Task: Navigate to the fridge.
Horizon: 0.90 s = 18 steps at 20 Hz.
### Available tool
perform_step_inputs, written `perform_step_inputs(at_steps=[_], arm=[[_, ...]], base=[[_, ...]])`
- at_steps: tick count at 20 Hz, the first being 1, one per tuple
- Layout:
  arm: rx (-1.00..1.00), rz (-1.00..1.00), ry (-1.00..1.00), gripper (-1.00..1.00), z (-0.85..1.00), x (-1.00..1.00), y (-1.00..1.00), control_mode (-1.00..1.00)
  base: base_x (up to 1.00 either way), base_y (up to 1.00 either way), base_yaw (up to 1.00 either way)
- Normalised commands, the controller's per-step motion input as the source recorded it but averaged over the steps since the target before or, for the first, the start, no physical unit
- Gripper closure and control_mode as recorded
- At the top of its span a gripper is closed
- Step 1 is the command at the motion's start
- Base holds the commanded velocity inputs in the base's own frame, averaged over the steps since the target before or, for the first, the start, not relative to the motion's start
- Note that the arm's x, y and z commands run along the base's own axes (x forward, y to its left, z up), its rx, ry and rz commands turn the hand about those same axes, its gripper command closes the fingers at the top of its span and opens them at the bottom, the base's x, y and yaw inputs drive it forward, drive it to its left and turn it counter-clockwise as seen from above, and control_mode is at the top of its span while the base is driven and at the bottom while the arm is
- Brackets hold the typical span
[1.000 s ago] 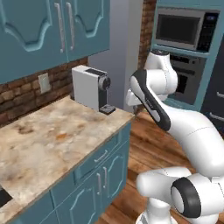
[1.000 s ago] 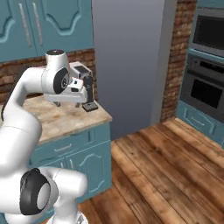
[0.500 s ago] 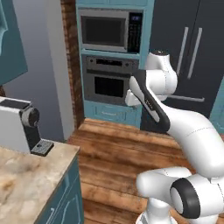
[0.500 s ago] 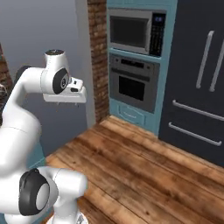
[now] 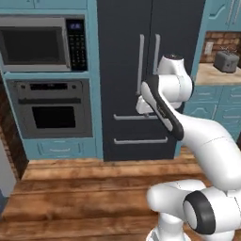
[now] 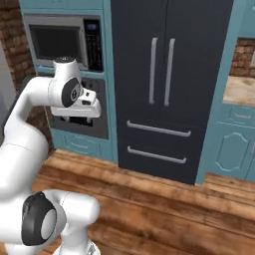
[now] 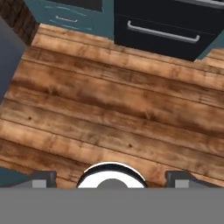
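I'm facing the fridge (image 5: 124,70) now: its near-black double doors stand ahead across a stretch of wood floor (image 7: 109,109), a little right of centre in the left base view and right of centre in the right base view (image 6: 169,74). The two upright silver handles (image 6: 162,71) sit side by side at the seam between the doors, and below them are two drawers, each with a horizontal silver handle (image 6: 158,129). To the fridge's left, set in teal cabinetry, are the microwave (image 5: 43,42) with its keypad on the right side and, directly beneath it, the wall oven (image 5: 49,109) with a dark window. To the fridge's right a counter (image 5: 215,75) runs off under a brick wall, with a toaster (image 5: 226,61) standing on it. My arm is folded up in front of me, with the hand near the fridge doors in the left base view and in front of the oven in the right base view. The gripper (image 7: 111,177) points down at the floor; in the hand view its two fingertips (image 7: 43,178) stand wide apart at the bottom edge, with nothing between them. The bottom fridge drawer (image 7: 166,26) shows along the top of that view, with a teal drawer (image 7: 70,17) beside it.
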Motion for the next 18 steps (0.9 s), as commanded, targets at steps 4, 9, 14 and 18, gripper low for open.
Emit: perform_step_inputs(at_steps=[4, 9, 14, 18], arm=[[0.00, 0.00, 0.00, -1.00, 0.00, 0.00, 0.00, 1.00], [0.00, 0.00, 0.00, -1.00, 0.00, 0.00, 0.00, 1.00], [0.00, 0.00, 0.00, -1.00, 0.00, 0.00, 0.00, 1.00], [0.00, 0.00, 0.00, -1.00, 0.00, 0.00, 0.00, 1.00]], base=[[1.00, 0.08, -0.32], [1.00, -0.15, -0.06], [1.00, -0.16, 0.00], [1.00, -0.24, -0.05]])
